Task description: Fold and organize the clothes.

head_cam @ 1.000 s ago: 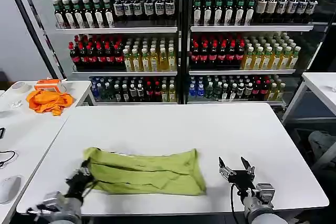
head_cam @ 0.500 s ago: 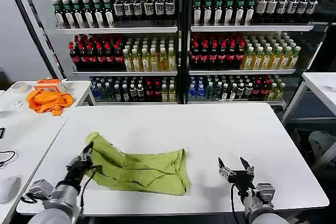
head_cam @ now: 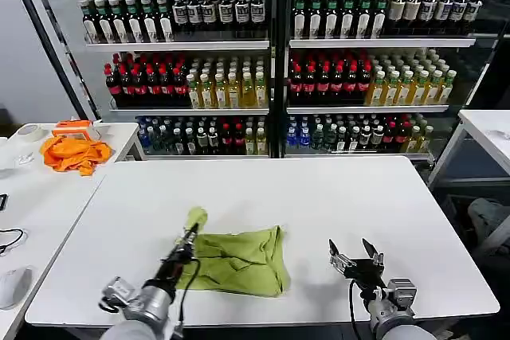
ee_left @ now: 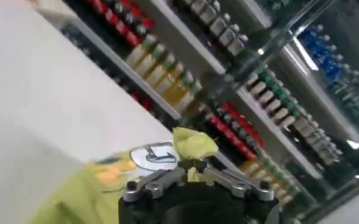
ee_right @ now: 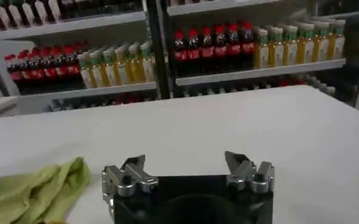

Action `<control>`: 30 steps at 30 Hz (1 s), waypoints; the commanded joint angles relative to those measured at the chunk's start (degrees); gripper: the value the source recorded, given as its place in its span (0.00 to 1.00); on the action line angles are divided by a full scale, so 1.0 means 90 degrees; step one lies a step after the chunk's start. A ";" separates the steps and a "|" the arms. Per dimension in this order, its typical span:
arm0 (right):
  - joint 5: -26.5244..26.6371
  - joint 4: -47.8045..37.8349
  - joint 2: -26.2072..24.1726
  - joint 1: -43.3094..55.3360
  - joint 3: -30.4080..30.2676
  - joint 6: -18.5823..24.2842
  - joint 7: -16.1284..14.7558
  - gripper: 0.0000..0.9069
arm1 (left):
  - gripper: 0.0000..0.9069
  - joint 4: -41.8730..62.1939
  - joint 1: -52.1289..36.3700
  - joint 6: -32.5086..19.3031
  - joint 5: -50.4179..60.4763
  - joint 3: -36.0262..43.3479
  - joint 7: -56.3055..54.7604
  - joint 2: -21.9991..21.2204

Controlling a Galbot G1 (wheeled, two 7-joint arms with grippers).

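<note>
T-shirt (head_cam: pixel 239 259): light yellow-green, printed cotton, lying bunched on the white table (head_cam: pixel 319 197), near-centre, a bit left of middle; body of fabric crumpled w/ diagonal folds and creases, right edge rounded, far-right corner sticking up slightly; one corner of cloth lifted clear of the pile at its left-far end, forming a small upright tuft. Left wrist view: tuft (ee_left: pixel 193 145) stands just above the jaws; a large white-and-orange printed design (ee_left: pixel 153 156) shows on the fabric beside it; more of the shirt trails off below, blurred.

Left gripper (head_cam: pixel 190 232): over near-left part of table, at left end of shirt, arm coming in from near edge; jaws pressed together on the lifted corner, pinching the cloth.

Right gripper (head_cam: pixel 355 255): near-right of table, just right of the shirt, apart from it, not touching; jaws spread wide, nothing between them. Right wrist view: both fingers (ee_right: pixel 128 175) apart over bare tabletop, shirt edge (ee_right: pixel 33 192) off to one side.

Surroundings: orange cloth (head_cam: pixel 74 153) on a side table (head_cam: pixel 40 205) at far left, well apart from the shirt; shelves of bottles (head_cam: pixel 271 69) behind, across the far side.
</note>
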 commanded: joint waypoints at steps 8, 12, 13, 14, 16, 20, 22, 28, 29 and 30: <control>0.0026 0.0021 -0.0028 0.0019 0.0005 0.0003 -0.0004 1.00 | 0.02 0.0752 -0.0413 -0.0104 -0.0253 0.1359 -0.0030 -0.0932; 0.0042 0.0034 -0.0037 0.0032 0.0016 -0.0009 -0.0002 1.00 | 0.02 0.0991 -0.0511 -0.0120 -0.0065 0.1446 -0.0022 -0.0969; 0.0043 0.0035 -0.0039 0.0036 0.0017 -0.0011 -0.0002 1.00 | 0.03 0.1051 -0.0528 -0.0120 -0.0042 0.1459 -0.0010 -0.0965; 0.0043 0.0034 -0.0047 0.0039 0.0014 -0.0013 -0.0002 1.00 | 0.06 0.1077 -0.0539 -0.0081 0.0067 0.1487 0.0004 -0.0957; 0.0044 0.0032 -0.0052 0.0047 0.0012 -0.0017 -0.0003 1.00 | 0.20 0.1107 -0.0559 -0.0033 0.0162 0.1523 0.0035 -0.0942; 0.0037 0.0020 -0.0034 0.0050 0.0004 -0.0017 0.0000 1.00 | 1.00 0.1180 -0.0632 0.0020 0.0398 0.1608 0.0291 -0.0925; 0.0034 0.0015 -0.0025 0.0051 0.0008 -0.0014 0.0021 1.00 | 1.00 0.1204 -0.0649 -0.0007 0.0532 0.1624 0.0367 -0.0924; 0.0029 0.0011 -0.0033 0.0063 0.0006 -0.0022 0.0034 1.00 | 1.00 0.0905 -0.0528 0.0000 0.0542 0.1479 0.0330 -0.0885; 0.0028 0.0011 -0.0032 0.0071 0.0012 -0.0028 0.0041 1.00 | 1.00 0.0821 -0.0477 0.0024 0.0596 0.1410 0.0328 -0.0834; 0.0033 0.0016 -0.0029 0.0086 0.0025 -0.0042 0.0054 1.00 | 1.00 0.0671 -0.0375 0.0047 0.0655 0.1253 0.0324 -0.0746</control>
